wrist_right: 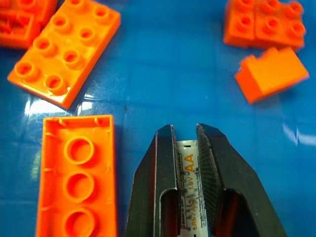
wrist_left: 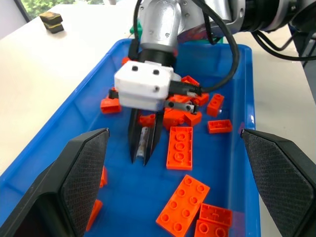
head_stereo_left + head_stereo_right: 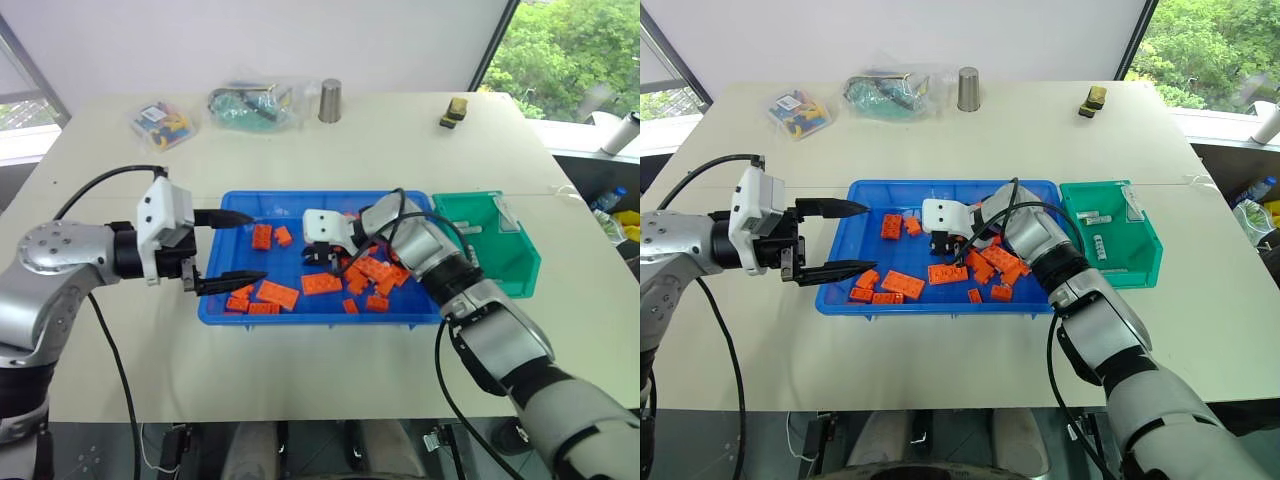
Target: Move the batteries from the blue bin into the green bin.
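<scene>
The blue bin (image 3: 222, 310) lies mid-table, strewn with orange bricks (image 3: 278, 293). My right gripper (image 3: 318, 258) points down into its middle and is shut on a battery (image 1: 187, 168), a silver AA cell held lengthwise between the fingers just above the bin floor; the same battery (image 2: 143, 143) shows between the black fingers in the left wrist view. The green bin (image 3: 520, 265) touches the blue bin's right side and holds batteries (image 3: 1099, 245). My left gripper (image 3: 255, 245) hovers open over the blue bin's left end with nothing between its fingers.
At the table's far side stand a metal cup (image 3: 330, 101), two clear bags of small parts (image 3: 250, 103) (image 3: 162, 123) and a small dark object (image 3: 453, 112). Bare tabletop lies in front of both bins.
</scene>
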